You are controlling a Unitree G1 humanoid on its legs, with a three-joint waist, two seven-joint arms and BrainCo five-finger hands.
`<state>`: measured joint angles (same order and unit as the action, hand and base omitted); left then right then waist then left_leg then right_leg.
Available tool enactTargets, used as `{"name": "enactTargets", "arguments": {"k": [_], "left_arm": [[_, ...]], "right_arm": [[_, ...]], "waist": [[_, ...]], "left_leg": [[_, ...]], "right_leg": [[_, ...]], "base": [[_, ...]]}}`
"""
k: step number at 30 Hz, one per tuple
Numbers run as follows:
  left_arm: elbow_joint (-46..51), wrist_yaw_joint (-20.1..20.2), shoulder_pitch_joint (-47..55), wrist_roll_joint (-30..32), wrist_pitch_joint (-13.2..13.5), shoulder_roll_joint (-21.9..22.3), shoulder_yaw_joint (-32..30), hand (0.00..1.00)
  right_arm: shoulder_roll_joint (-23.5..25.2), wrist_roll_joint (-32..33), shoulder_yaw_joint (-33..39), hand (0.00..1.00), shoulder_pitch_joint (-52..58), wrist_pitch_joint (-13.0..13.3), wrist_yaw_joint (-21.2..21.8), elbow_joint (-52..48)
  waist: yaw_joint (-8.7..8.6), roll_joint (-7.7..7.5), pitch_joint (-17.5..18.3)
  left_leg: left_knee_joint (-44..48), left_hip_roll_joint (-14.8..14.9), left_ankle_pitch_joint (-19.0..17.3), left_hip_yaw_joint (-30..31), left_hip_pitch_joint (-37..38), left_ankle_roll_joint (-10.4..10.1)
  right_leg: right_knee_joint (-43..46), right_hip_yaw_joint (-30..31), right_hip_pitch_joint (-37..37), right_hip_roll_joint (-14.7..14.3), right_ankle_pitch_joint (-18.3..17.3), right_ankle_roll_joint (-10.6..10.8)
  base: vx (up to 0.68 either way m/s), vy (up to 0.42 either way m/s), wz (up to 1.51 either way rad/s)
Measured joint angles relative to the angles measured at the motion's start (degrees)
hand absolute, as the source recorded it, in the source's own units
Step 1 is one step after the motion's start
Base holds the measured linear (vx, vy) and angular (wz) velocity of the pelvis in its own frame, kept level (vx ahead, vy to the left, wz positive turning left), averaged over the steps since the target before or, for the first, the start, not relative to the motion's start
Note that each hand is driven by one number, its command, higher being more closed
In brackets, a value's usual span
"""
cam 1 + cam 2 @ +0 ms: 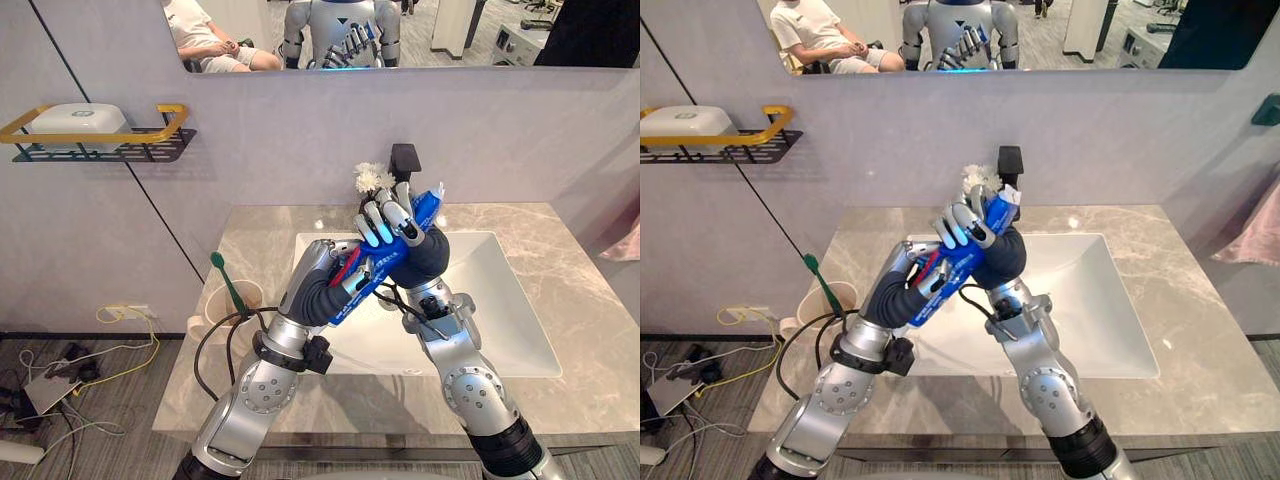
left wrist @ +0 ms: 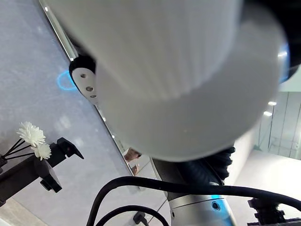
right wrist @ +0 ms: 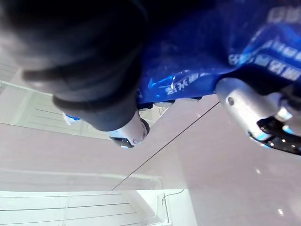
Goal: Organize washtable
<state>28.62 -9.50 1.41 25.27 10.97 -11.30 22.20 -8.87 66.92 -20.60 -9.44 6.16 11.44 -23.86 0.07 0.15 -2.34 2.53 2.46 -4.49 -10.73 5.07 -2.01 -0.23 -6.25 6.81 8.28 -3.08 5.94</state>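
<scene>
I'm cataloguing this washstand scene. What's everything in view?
counter: one, grey marble, against the wall
sink: one, white, set in the counter
faucet: one, black, behind the sink
flowers: one bunch, white, beside the faucet
toothpaste tube: one, blue, above the sink
cup: one, beige, counter's left end
toothbrush: one, green, standing in the cup
shelf: one, black with yellow rail, wall at left
box: one, white, on the shelf
mirror: one, above the counter, reflecting a person
cloth: one, pink, far right
left hand: curled round the tube's lower part
right hand: curled round its upper part

Pale grey wall [image 1: 300, 130] with mirror [image 1: 450, 30], yellow-railed black shelf [image 1: 150, 150], marble countertop [image 1: 590, 330], grey floor [image 1: 60, 420] below.
</scene>
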Motion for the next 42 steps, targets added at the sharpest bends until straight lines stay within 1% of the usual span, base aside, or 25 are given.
{"name": "enactTargets", "arguments": {"k": [1, 3, 5, 7, 11, 17, 20, 22, 23, 25, 27, 29, 31, 33, 35, 36, 37, 38, 40, 41, 42], "left_arm": [[0.6, -0.5, 0.0, 0.0, -0.1, 0.1, -0.4, 0.00], [3.6, -3.5, 0.1, -1.8, -0.5, 1.3, -3.8, 0.00], [7.9, -6.2, 0.1, -3.0, -0.5, 2.6, -7.2, 0.00], [10.6, -7.6, 0.1, -3.4, -0.4, 2.9, -8.6, 0.00], [12.4, -8.4, 0.4, -4.5, -0.4, 2.8, -9.6, 0.00], [15.4, -9.6, 2.7, -5.8, -0.4, 3.1, -14.8, 0.00], [16.7, -10.6, 4.0, -7.0, -0.3, 3.4, -18.3, 0.00], [16.6, -10.8, 6.0, -8.0, -0.4, 4.1, -22.5, 0.00], [16.6, -11.2, 7.8, -9.3, -0.5, 5.3, -26.2, 0.00], [16.1, -11.8, 9.1, -10.4, -0.4, 6.7, -29.5, 0.00], [13.1, -12.9, 11.0, -14.4, -0.5, 9.4, -36.5, 0.00], [8.7, -13.3, 12.6, -18.8, -0.6, 11.5, -41.1, 0.00], [4.5, -13.2, 13.8, -21.4, -0.8, 13.1, -44.6, 0.00], [-0.3, -13.3, 15.2, -24.4, -1.2, 14.8, -48.7, 0.00], [-3.2, -13.4, 15.9, -25.6, -1.4, 15.2, -50.1, 0.00], [-7.8, -13.3, 16.6, -28.1, -2.0, 15.4, -51.5, 0.00], [-11.4, -13.2, 16.8, -29.4, -2.3, 15.4, -52.2, 0.00], [-13.4, -13.2, 16.8, -29.9, -2.5, 15.4, -52.4, 0.00], [-22.3, -12.9, 17.4, -33.7, -3.2, 15.5, -53.4, 0.00], [-25.0, -12.8, 17.4, -34.4, -3.3, 15.5, -53.7, 0.00], [-30.0, -12.0, 17.4, -36.3, -4.0, 15.6, -53.9, 0.00]], "right_arm": [[0.4, 0.0, 0.0, 1.00, 0.0, 0.0, 0.1, 0.0], [1.3, -0.1, 1.1, 1.00, 1.3, 0.4, 0.0, 0.1], [0.7, -0.7, 2.6, 1.00, 3.5, 0.4, 0.0, 0.4], [0.5, -1.3, 3.4, 1.00, 4.4, 0.4, -0.2, 0.8], [0.9, -1.7, 4.0, 1.00, 4.4, 0.4, -0.2, 0.8], [1.2, -2.3, 5.4, 1.00, 4.4, 0.5, -0.3, 0.8], [1.2, -2.4, 5.9, 1.00, 4.4, 0.8, -0.3, 0.7], [1.4, -2.6, 7.0, 1.00, 4.4, 0.9, -0.3, 0.7], [1.8, -3.2, 7.8, 1.00, 4.6, 1.1, -0.4, 0.6], [2.0, -3.6, 8.4, 1.00, 4.9, 1.2, -0.5, 0.4], [2.9, -3.6, 9.8, 1.00, 5.5, 1.2, -0.6, 0.4], [3.7, -3.6, 10.7, 1.00, 6.5, 1.2, -0.6, 0.4], [4.1, -3.9, 11.8, 1.00, 7.5, 1.2, -0.6, 0.4], [4.0, -4.2, 11.9, 1.00, 7.7, 1.2, -0.9, 0.4], [4.2, -4.3, 11.9, 1.00, 7.8, 1.2, -1.1, 0.4], [4.2, -4.3, 11.9, 1.00, 8.1, 1.1, -1.1, 0.4], [4.4, -4.4, 11.9, 1.00, 8.7, 1.1, -1.1, 0.4], [4.6, -4.4, 11.9, 1.00, 9.2, 1.0, -1.1, 0.4], [5.3, -4.4, 11.4, 1.00, 10.3, -0.1, -1.1, 0.5], [5.3, -4.4, 11.2, 1.00, 10.4, -0.2, -1.1, 0.5], [5.3, -4.4, 11.1, 1.00, 10.7, -0.2, -1.1, 0.5]], "waist": [[-0.01, 0.00, 0.0], [0.35, -0.05, 0.0], [0.70, -0.13, -0.1], [0.64, -0.01, -0.5], [0.84, 0.14, -0.6], [0.82, 0.13, -0.6], [0.81, 0.17, -0.6], [0.87, 0.15, -0.6], [0.90, 0.11, -0.7], [0.95, 0.03, -0.9], [1.16, -0.23, -1.4], [1.63, -0.33, -1.5], [2.42, -0.28, -1.5], [2.43, -0.26, -1.6], [2.55, -0.27, -1.6], [2.81, -0.27, -1.6], [3.59, -0.28, -1.6], [3.89, -0.30, -1.6], [3.94, -0.36, -1.6], [3.90, -0.39, -1.6], [3.91, -0.56, -1.7]], "left_leg": [[0.0, 0.0, 0.0, 0.0, 0.0, 0.0], [0.0, 0.0, 0.0, 0.1, 0.0, 0.0], [0.0, -0.2, 0.0, 0.6, 0.0, 0.0], [0.0, -0.4, 0.1, 1.4, 0.2, 0.1], [-0.2, -0.5, 0.2, 1.5, 0.3, 0.2], [-0.2, -0.6, 0.2, 1.7, 0.3, 0.2], [-0.2, -0.6, 0.3, 1.9, 0.3, 0.2], [-0.3, -0.6, 0.3, 2.0, 0.3, 0.2], [-0.3, -0.6, 0.3, 2.0, 0.3, 0.2], [-0.3, -0.6, 0.3, 2.0, 0.3, 0.2], [-0.4, -0.6, 0.4, 2.1, 0.3, 0.2], [-0.7, -0.7, 0.5, 2.1, 0.2, 0.2], [-0.8, -0.7, 0.5, 2.1, 0.1, 0.2], [-0.8, -0.8, 0.5, 2.7, -0.2, 0.2], [-0.8, -0.8, 0.5, 2.8, -0.3, 0.2], [-1.0, -0.8, 0.5, 3.0, -0.3, 0.2], [-1.1, -0.8, 0.5, 3.0, -0.3, 0.2], [-1.2, -0.8, 0.5, 3.0, -0.3, 0.2], [-1.5, -1.0, 0.6, 3.3, -0.3, 0.2], [-1.6, -1.0, 0.6, 3.4, -0.3, 0.2], [-1.6, -1.1, 0.6, 3.6, -0.3, 0.2]], "right_leg": [[0.0, 0.0, 0.0, 0.0, 0.0, 0.0], [0.0, -0.1, 0.0, 0.0, 0.0, 0.0], [0.0, -0.5, 0.3, 0.1, 0.0, 0.0], [-0.1, -1.4, 1.0, 0.3, 0.0, 0.0], [-0.1, -1.4, 1.1, 0.4, 0.0, 0.0], [-0.1, -1.7, 1.2, 0.4, 0.0, 0.0], [-0.1, -1.8, 1.3, 0.4, 0.0, 0.0], [-0.1, -1.9, 1.4, 0.4, 0.0, 0.0], [-0.1, -1.9, 1.4, 0.4, 0.0, 0.0], [-0.2, -1.9, 1.4, 0.4, 0.0, 0.0], [-0.4, -2.0, 1.5, 0.4, 0.0, 0.0], [-0.9, -2.0, 1.5, 0.5, 0.0, 0.0], [-1.1, -2.1, 1.5, 0.5, 0.0, 0.0], [-1.1, -2.8, 1.5, 0.5, -0.1, 0.0], [-1.2, -3.0, 1.5, 0.5, -0.1, 0.0], [-1.2, -3.2, 1.5, 0.5, 0.0, 0.0], [-1.2, -3.2, 1.4, 0.5, 0.0, 0.0], [-1.2, -3.2, 1.4, 0.5, 0.0, 0.0], [-1.3, -3.6, 1.4, 0.6, 0.0, 0.0], [-1.3, -3.7, 1.5, 0.6, 0.0, 0.0], [-1.3, -4.2, 1.6, 0.7, 0.0, 0.0]], "base": [[0.00, 0.000, 0.00], [-0.01, -0.006, 0.02], [-0.01, -0.010, 0.10], [-0.01, -0.010, 0.19], [0.00, -0.002, 0.03], [-0.01, -0.007, 0.02], [-0.01, -0.010, 0.02], [0.00, 0.000, 0.00], [0.00, 0.000, 0.00], [0.00, 0.000, 0.00], [-0.02, -0.008, 0.00], [0.00, 0.000, 0.00], [0.00, -0.011, 0.03], [0.00, -0.022, 0.11], [0.01, -0.020, 0.07], [0.02, -0.024, 0.05], [0.02, -0.019, 0.03], [0.02, -0.016, 0.03], [0.02, -0.015, 0.06], [0.02, -0.014, 0.10], [0.02, -0.016, 0.15]]}}
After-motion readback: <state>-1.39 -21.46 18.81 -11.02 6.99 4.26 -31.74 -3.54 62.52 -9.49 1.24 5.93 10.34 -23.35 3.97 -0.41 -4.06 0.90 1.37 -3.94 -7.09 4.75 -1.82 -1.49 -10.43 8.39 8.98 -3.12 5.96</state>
